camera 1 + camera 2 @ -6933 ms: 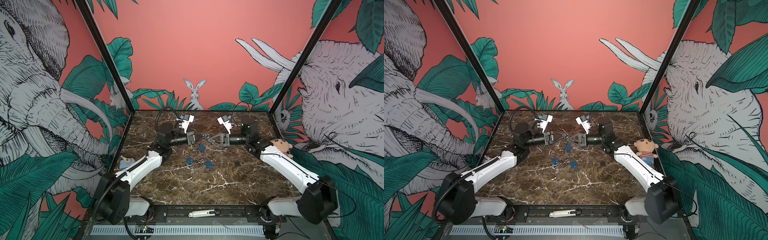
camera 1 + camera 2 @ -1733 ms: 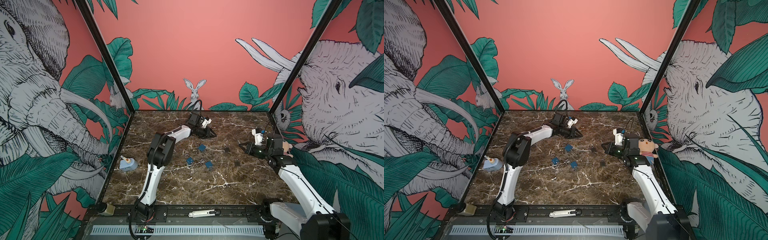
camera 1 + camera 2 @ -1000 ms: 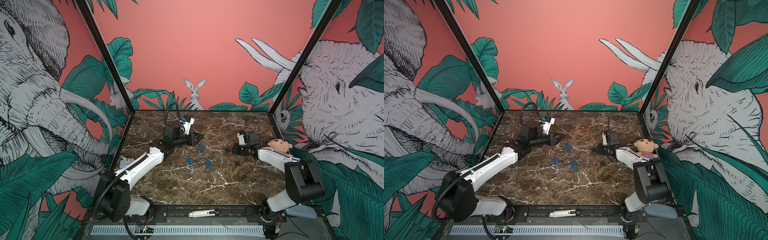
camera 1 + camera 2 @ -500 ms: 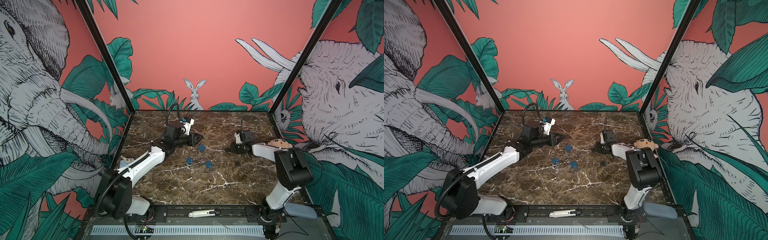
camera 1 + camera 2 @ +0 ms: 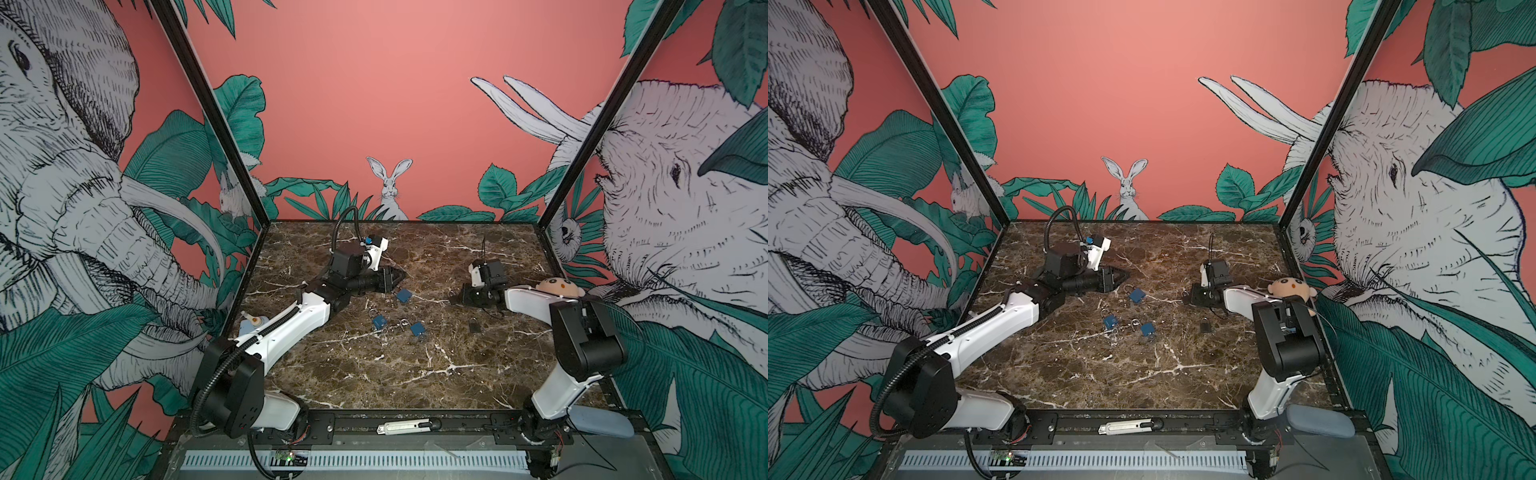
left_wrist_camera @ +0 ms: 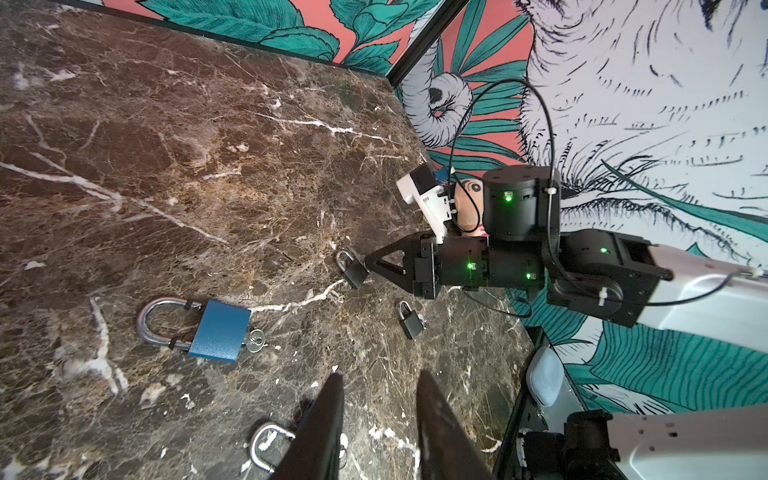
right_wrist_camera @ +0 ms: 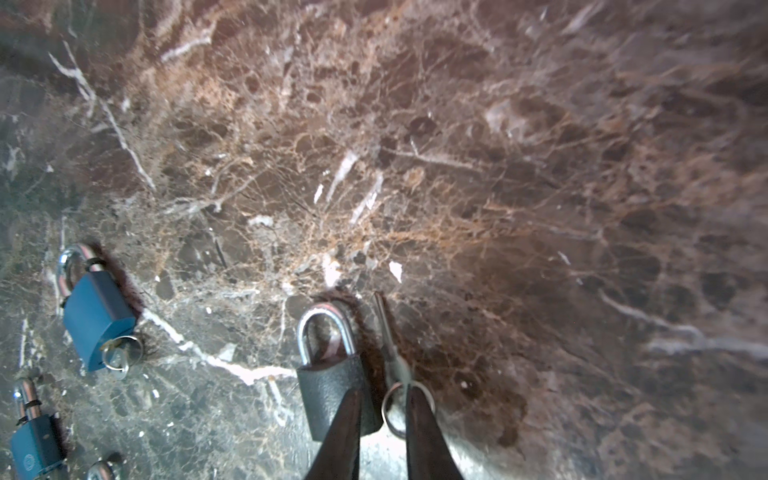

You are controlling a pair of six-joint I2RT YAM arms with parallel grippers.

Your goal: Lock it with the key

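The right gripper point(image 7: 383, 392), jaws slightly parted, sits over the ring of the key point(image 7: 384, 328), which lies beside a black padlock point(image 7: 332, 382) right of centre. The left gripper point(image 6: 378, 374) gapes empty. The table point(image 5: 374, 374) lies bare toward its near edge. Three blue padlocks point(image 5: 403, 295) show, and two black.

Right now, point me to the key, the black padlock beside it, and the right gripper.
key point(image 7: 390, 347), right wrist view, mid blade.
black padlock point(image 7: 326, 384), right wrist view, body.
right gripper point(image 7: 383, 392), right wrist view, between the fingertips.
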